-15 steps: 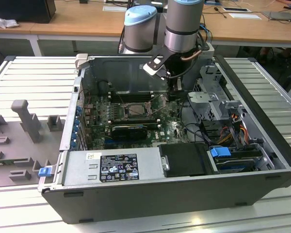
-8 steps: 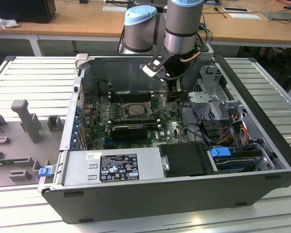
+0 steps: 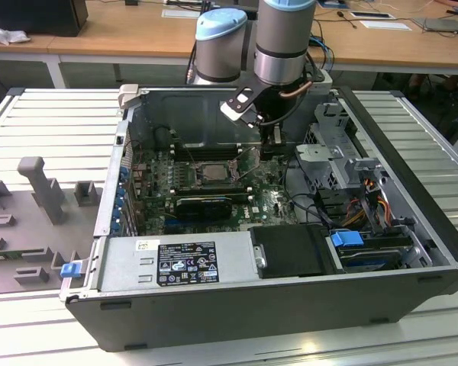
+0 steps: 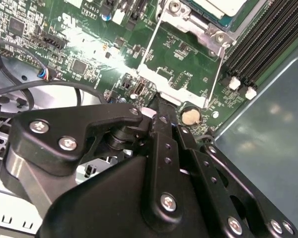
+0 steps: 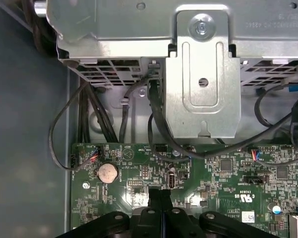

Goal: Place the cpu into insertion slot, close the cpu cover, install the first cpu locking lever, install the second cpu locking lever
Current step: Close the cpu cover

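The cpu (image 3: 211, 171) (image 4: 222, 6), a pale silvery square, lies in the insertion slot (image 3: 192, 179) on the green motherboard (image 5: 223, 188). The grey metal cpu cover (image 4: 191, 25) stands tilted up open beside it. The cover's thin frame sticks out from the socket toward my gripper and looks unlatched. My gripper (image 3: 274, 145) (image 4: 160, 106) (image 5: 159, 194) hangs low over the board, on the exterior view's right of the socket, near the open cover's free edge. Its black fingers are shut together with nothing between them.
A metal drive cage (image 5: 201, 74) (image 3: 324, 145) stands just beyond the gripper, with black cables (image 5: 89, 114) running to the board. A coin battery (image 5: 108, 172) (image 4: 190, 116) sits beside the fingertips. Black memory slots (image 4: 268, 34) flank the socket. The power supply (image 3: 175, 263) fills the case front.
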### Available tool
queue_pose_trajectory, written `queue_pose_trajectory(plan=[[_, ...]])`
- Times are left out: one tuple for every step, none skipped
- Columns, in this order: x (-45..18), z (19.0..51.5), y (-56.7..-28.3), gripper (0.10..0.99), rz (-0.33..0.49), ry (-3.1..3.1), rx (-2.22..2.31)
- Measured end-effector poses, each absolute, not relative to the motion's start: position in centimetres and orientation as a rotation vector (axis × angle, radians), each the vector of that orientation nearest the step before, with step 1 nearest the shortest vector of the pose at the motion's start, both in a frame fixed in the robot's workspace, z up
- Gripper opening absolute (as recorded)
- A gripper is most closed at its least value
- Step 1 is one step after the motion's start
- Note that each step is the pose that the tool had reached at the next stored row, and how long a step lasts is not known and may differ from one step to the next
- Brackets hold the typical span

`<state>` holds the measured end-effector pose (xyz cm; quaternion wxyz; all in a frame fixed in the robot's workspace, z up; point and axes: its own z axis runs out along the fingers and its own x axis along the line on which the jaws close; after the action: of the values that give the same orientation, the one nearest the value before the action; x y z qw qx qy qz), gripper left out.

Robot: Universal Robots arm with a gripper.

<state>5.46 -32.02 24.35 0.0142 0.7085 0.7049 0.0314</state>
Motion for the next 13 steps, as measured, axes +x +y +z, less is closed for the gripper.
queue_pose_trajectory(plan=[[5.37, 24.36, -32.02, 0.106, 0.098, 2.195, 2.206], [5.29, 24.37, -32.02, 0.106, 0.098, 2.195, 2.206], [5.27, 24.42, -32.02, 0.106, 0.098, 2.195, 2.206], [5.27, 24.43, -32.02, 0.106, 0.098, 2.195, 2.206], [5.25, 24.46, -32.02, 0.106, 0.098, 2.195, 2.206], [5.22, 24.47, -32.02, 0.106, 0.098, 2.194, 2.206], [5.18, 24.48, -32.02, 0.106, 0.098, 2.194, 2.206], [5.13, 24.48, -32.03, 0.106, 0.098, 2.195, 2.206], [5.09, 24.48, -32.03, 0.106, 0.098, 2.194, 2.206], [5.02, 24.48, -32.03, 0.106, 0.098, 2.195, 2.206], [4.98, 24.48, -32.03, 0.106, 0.098, 2.195, 2.206], [4.89, 24.48, -32.02, 0.106, 0.098, 2.195, 2.206], [4.82, 24.48, -32.03, 0.106, 0.098, 2.195, 2.206]])
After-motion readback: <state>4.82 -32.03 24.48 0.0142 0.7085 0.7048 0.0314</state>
